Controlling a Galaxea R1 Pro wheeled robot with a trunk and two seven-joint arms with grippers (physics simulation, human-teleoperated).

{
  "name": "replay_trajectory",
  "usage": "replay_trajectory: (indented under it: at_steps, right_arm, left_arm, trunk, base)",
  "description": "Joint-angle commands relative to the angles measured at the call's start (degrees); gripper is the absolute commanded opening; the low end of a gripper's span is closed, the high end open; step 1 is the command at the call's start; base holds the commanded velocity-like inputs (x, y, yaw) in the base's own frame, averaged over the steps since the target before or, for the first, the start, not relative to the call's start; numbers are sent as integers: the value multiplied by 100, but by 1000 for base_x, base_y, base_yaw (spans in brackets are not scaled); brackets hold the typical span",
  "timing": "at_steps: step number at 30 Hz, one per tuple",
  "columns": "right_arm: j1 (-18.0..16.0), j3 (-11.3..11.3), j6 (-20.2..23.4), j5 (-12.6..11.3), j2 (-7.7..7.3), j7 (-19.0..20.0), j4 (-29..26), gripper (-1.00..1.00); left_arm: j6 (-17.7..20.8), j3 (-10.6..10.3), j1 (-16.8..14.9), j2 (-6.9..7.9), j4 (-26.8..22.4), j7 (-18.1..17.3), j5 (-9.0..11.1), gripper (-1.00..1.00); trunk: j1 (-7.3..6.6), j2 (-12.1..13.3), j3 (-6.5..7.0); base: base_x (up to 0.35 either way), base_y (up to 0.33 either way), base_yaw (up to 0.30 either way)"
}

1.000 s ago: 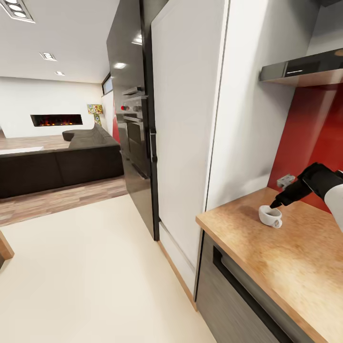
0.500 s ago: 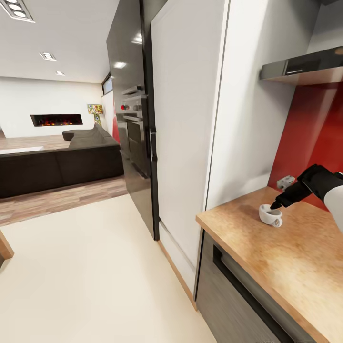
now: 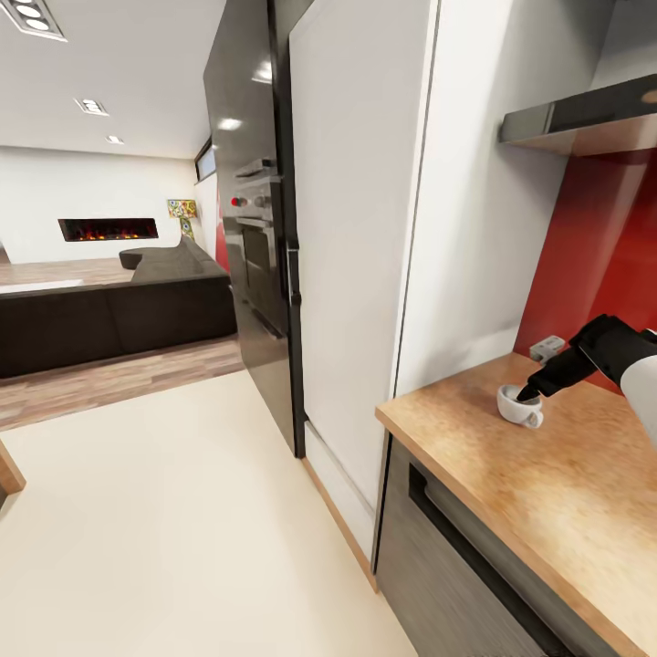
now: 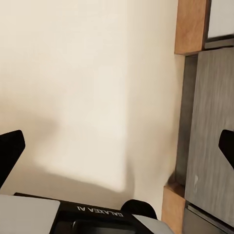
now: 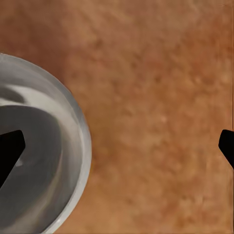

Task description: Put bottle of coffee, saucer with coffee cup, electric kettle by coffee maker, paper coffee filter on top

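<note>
the right gripper [image 3: 529, 394], spread over the rim of the small, light, likely fragile coffee cup [image 3: 517, 406] on the countertop [image 3: 547, 484], should pinch its thin wall.

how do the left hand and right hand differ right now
The right hand is at the coffee cup on the countertop, one fingertip inside the cup; the left hand is over bare floor beside the grey cabinet front. The right hand sits close above the wood, while the left hand hangs well above the floor. Both are open, with fingers spread wide and nothing held between them.
</note>
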Motion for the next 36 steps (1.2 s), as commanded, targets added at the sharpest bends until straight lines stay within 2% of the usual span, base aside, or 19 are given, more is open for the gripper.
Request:
replay_trajectory:
  at_steps: [1,13,19,30,34,36]
  right_arm:
    - [-3,32,1,-18,-2,27,-11,100]
    - [-4,32,-144,-11,-2,28,-11,100]
    - [-6,32,-147,-14,-2,28,-11,100]
    - [-4,32,-148,-10,-2,28,-11,100]
    - [-3,32,-148,-15,-2,28,-11,100]
    - [-5,32,-148,-17,-2,28,-11,100]
  left_arm:
    - [59,12,-2,1,-3,-20,37,100]
    - [59,10,-2,1,-2,-21,37,100]
    - [59,8,-2,1,-2,-22,37,100]
    - [59,8,-2,1,-2,-22,37,100]
    - [59,9,-2,1,-2,-23,37,100]
    - [59,9,-2,1,-2,-24,37,100]
  trunk:
    - [0,-3,-6]
    - [0,-3,-6]
    - [131,-244,-114]
    - [131,-244,-114]
    - [219,-404,-186]
    - [219,-404,-186]
  base:
    - [0,0,0]
    - [0,0,0]
    - [0,0,0]
    - [0,0,0]
    - [0,0,0]
    - [0,0,0]
